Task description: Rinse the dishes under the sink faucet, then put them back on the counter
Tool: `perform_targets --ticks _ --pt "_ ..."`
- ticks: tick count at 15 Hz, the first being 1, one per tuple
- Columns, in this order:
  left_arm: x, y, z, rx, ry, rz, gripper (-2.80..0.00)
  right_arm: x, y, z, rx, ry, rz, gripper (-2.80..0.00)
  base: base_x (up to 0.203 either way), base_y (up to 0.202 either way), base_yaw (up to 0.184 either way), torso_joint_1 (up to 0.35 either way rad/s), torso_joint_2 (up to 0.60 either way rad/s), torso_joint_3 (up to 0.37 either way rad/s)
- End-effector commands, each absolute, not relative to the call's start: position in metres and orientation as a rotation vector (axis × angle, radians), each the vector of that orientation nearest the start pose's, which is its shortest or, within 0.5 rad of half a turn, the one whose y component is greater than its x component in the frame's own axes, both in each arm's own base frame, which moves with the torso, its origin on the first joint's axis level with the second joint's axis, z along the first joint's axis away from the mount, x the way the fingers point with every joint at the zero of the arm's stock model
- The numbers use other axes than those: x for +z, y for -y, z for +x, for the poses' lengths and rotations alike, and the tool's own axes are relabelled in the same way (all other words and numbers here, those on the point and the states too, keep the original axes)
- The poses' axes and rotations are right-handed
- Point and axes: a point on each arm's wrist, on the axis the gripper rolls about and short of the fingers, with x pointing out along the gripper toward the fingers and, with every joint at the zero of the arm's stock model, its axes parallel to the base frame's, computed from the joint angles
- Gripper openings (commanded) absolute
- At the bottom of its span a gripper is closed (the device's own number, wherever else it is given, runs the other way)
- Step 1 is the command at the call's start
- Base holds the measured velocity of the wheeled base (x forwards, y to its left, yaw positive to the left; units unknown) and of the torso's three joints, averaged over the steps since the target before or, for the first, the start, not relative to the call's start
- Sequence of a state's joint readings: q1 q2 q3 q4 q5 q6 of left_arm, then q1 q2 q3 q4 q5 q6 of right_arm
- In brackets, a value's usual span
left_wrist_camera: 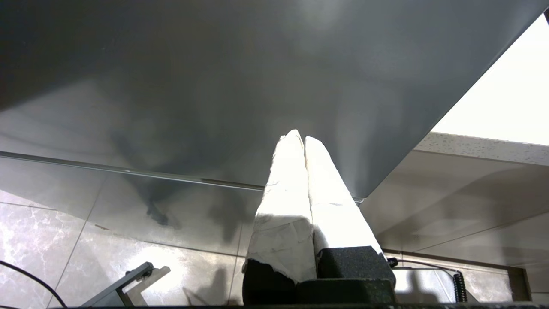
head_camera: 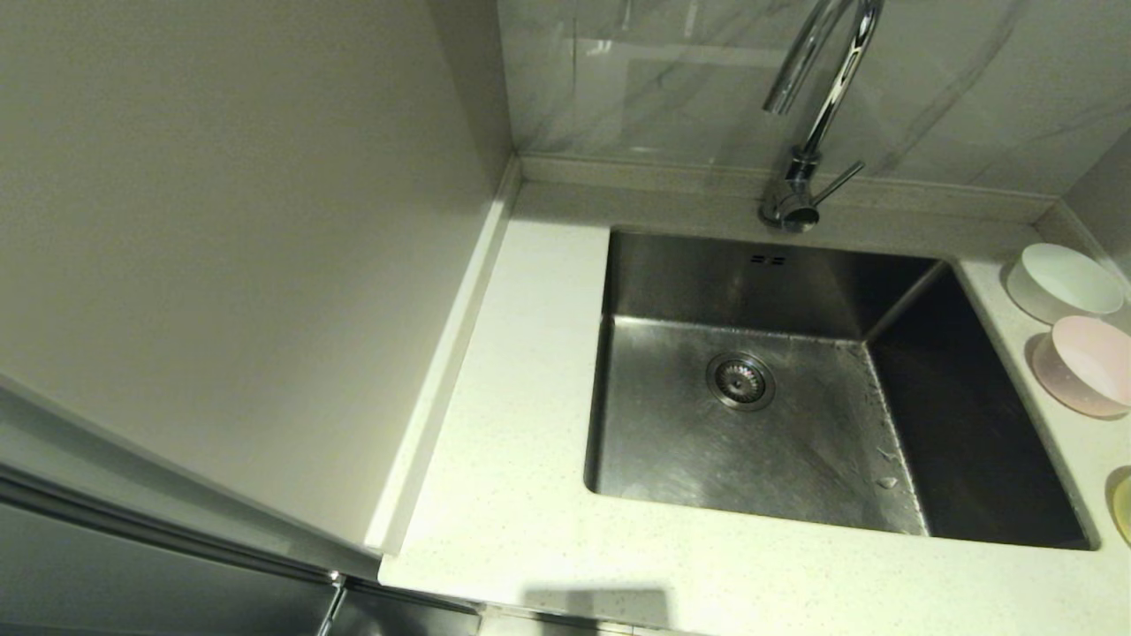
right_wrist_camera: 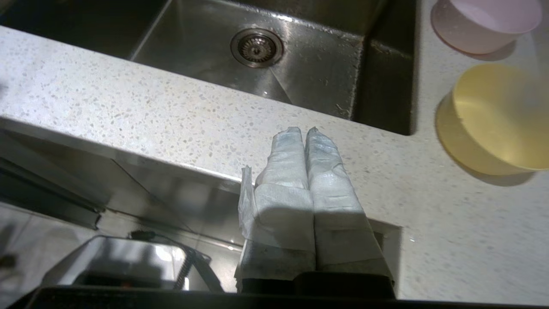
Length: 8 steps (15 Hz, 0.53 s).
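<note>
Three bowls stand on the counter (head_camera: 521,442) to the right of the sink (head_camera: 689,442): a white bowl (head_camera: 1063,281) farthest back, a pale pink bowl (head_camera: 1089,364) before it, and a yellow bowl (head_camera: 1122,508) cut by the head view's right edge. The chrome faucet (head_camera: 808,115) rises behind the steel basin, which has a round drain strainer (head_camera: 740,381). My right gripper (right_wrist_camera: 303,130) is shut and empty, hanging over the counter's front edge near the yellow bowl (right_wrist_camera: 497,120) and pink bowl (right_wrist_camera: 484,21). My left gripper (left_wrist_camera: 299,136) is shut and empty, low beside a grey cabinet front (left_wrist_camera: 214,86). Neither gripper shows in the head view.
A tall pale panel (head_camera: 221,247) walls off the counter's left side. A marbled tile wall (head_camera: 928,79) runs behind the faucet. Below the counter lie glossy floor tiles (left_wrist_camera: 107,257) and a coiled cable (right_wrist_camera: 188,266).
</note>
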State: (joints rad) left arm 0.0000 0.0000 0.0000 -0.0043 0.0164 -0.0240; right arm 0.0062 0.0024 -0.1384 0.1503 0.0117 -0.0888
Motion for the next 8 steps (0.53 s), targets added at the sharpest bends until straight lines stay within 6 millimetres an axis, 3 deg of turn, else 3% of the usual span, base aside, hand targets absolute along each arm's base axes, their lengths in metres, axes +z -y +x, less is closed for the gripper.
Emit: perform_targets --ticks 1,8 --pt "0.0759 -0.0004 -0.0229 0.017 0.006 -0.025 -2.80 0.0806 -0.0003 -0.0243 0.026 0.018 -0.068 -2.80 0.000 0.000 0.000 0.000 0.00 0.000" --pt "0.0759 -0.0004 -0.0229 0.017 0.006 -0.025 -2.80 0.0755 0.0005 -0.0227 -0.011 -0.002 0.028 -2.80 0.000 0.000 0.000 0.000 0.00 0.000"
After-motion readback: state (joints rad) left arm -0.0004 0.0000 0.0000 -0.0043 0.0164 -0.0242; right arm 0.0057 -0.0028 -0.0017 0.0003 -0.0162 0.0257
